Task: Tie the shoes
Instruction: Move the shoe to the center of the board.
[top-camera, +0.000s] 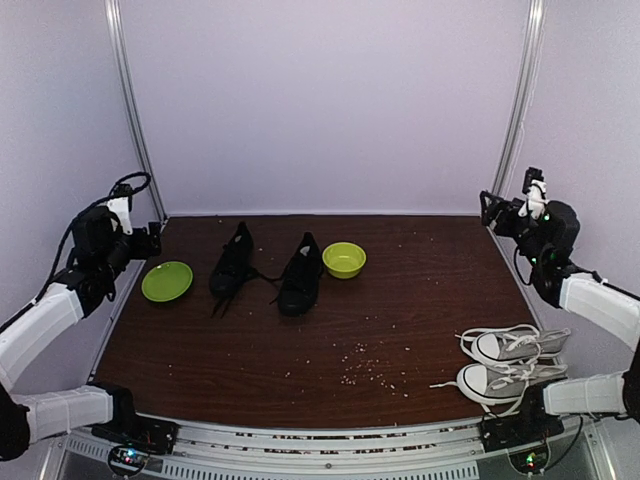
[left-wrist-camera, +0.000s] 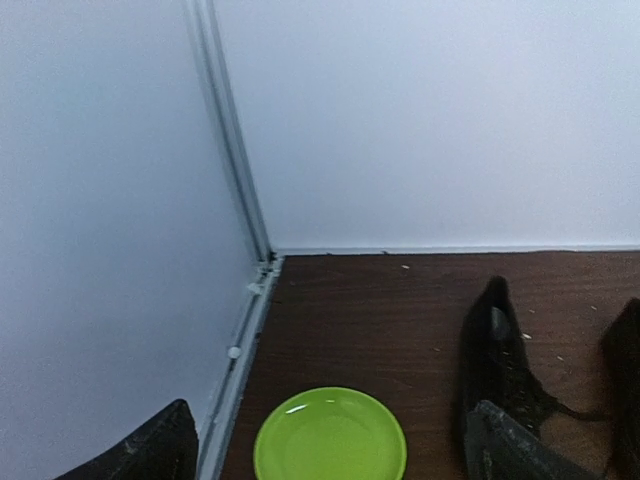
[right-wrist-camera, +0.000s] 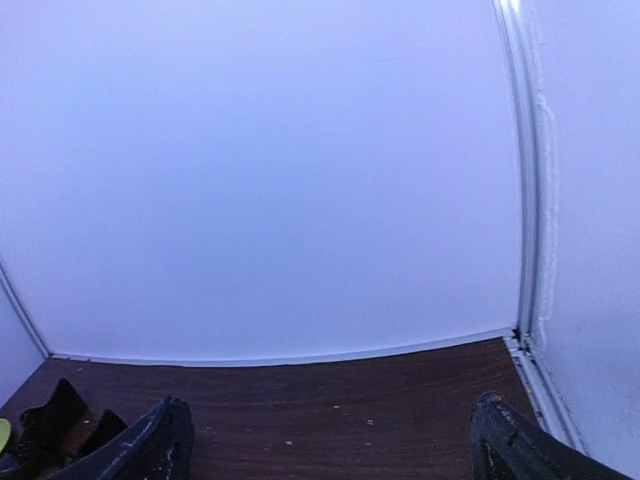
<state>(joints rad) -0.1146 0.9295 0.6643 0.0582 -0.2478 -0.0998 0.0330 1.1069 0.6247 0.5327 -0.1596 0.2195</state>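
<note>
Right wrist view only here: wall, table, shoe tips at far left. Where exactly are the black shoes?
Observer: The black shoes lie side by side at the far middle of the table, laces trailing loose.
Operator: Anything beside them?
Observer: A green bowl sits close on their right.
Operator: And the left arm?
Observer: The left gripper hangs over the table's left edge, jaws open and empty.

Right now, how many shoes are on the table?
4. Two black sneakers sit between the green plate and green bowl; two grey-and-white sneakers lie at the near right edge. None seems hidden.
</note>
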